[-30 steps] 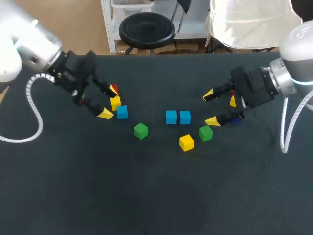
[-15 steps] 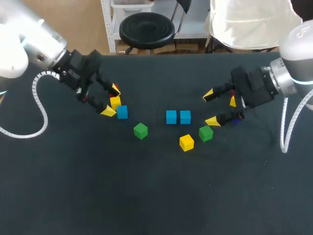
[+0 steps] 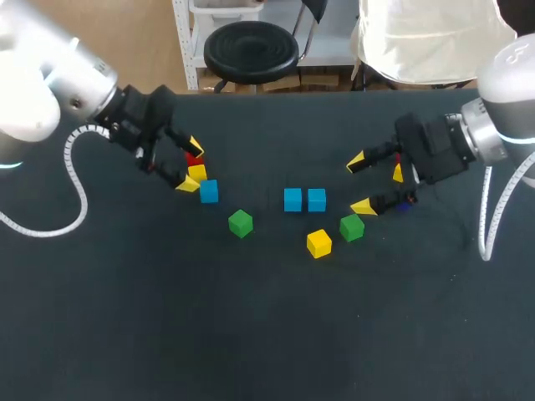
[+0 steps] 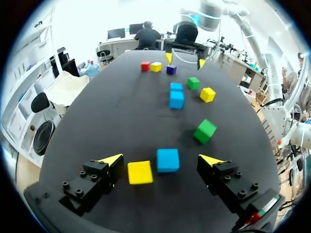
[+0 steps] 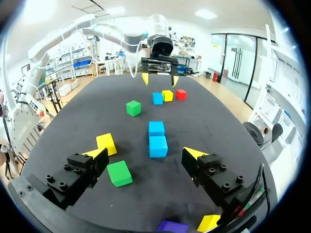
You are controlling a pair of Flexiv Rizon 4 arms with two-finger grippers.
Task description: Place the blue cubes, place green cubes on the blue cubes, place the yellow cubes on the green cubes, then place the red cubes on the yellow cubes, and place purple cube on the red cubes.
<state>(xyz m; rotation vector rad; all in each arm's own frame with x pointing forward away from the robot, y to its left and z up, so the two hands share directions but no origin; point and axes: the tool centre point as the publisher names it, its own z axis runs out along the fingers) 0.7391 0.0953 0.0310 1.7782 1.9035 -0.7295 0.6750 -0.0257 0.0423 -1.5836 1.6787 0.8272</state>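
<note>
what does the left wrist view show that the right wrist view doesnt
Only the left wrist view: the far red cube, sitting by the right tool. The right wrist view looks out past that cube and misses it.
Only the right wrist view: the second red cube, sitting by the left tool. It is out of sight in the left wrist view.
Both: the pair of blue cubes side by side mid-table, the purple cube, and both tools, open.
</note>
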